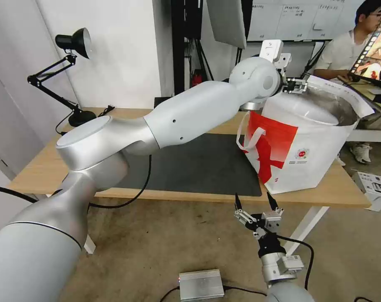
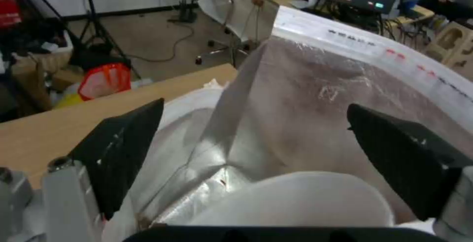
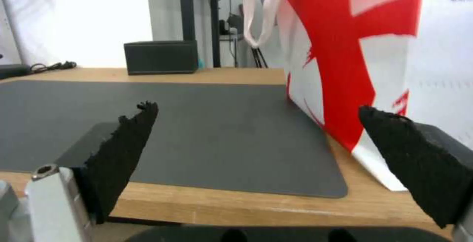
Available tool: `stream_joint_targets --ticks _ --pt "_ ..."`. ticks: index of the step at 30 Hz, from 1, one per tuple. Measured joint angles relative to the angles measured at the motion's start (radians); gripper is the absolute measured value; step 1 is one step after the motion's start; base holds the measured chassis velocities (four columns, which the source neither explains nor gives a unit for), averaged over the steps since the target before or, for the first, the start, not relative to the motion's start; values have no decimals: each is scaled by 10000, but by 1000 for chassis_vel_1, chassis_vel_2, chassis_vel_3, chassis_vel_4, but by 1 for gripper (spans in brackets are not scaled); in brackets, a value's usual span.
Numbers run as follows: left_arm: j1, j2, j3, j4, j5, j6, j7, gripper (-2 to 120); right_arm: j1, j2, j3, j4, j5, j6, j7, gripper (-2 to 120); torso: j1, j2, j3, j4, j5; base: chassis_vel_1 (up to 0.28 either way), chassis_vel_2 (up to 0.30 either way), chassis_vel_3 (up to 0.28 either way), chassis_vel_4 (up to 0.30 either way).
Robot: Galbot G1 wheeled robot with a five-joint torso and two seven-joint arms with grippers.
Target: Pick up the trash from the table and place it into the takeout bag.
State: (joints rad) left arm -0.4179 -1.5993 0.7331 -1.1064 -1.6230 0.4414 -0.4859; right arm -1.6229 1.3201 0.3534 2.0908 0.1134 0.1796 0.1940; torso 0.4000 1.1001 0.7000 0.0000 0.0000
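Your left pincer [image 2: 254, 123] hangs spread wide and empty over the takeout bag [image 1: 299, 155] (foil-lined, white bowl [image 2: 295, 197] inside) on the bench [image 1: 43, 167]; your right pincer [image 1: 256, 202] waits open, empty, in front of the bench edge.

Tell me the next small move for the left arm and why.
Probably draw the left end effector back to the left, away from the takeout bag. Its fingers stand open and empty over the foil lining, a white rounded item already lies inside, and the dark mat shows no trash. The right end effector waits in front of the table edge.
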Motion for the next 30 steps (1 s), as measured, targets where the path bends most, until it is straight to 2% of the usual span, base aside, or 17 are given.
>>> stream_joint_targets --ticks 7,12,16,19,28,30 --pt "-24 7 -110 40 67 -26 -59 100 0 0 0 0 0 0 0 100 0 0 -1 0 0 0 0 0 0" --pt "231 25 -372 38 554 -67 -103 100 0 0 0 0 0 0 0 100 0 0 0 0 0 0 0 0 0" --pt "620 46 -607 29 1343 -302 -48 100 0 0 0 0 0 0 0 100 0 0 0 0 -1 0 0 0 0" --pt "1142 62 -713 65 2867 -906 351 100 0 0 0 0 0 0 -1 100 0 0 0 0 0 0 0 0 0" --pt "1669 70 -789 229 4334 -1635 671 100 0 0 0 0 0 0 -1 100 0 -1 0 0 -1 0 0 0 0" --pt "1776 101 -793 345 4976 -1846 857 100 0 0 0 0 0 0 0 100 0 -2 0 -1 0 0 0 0 0"
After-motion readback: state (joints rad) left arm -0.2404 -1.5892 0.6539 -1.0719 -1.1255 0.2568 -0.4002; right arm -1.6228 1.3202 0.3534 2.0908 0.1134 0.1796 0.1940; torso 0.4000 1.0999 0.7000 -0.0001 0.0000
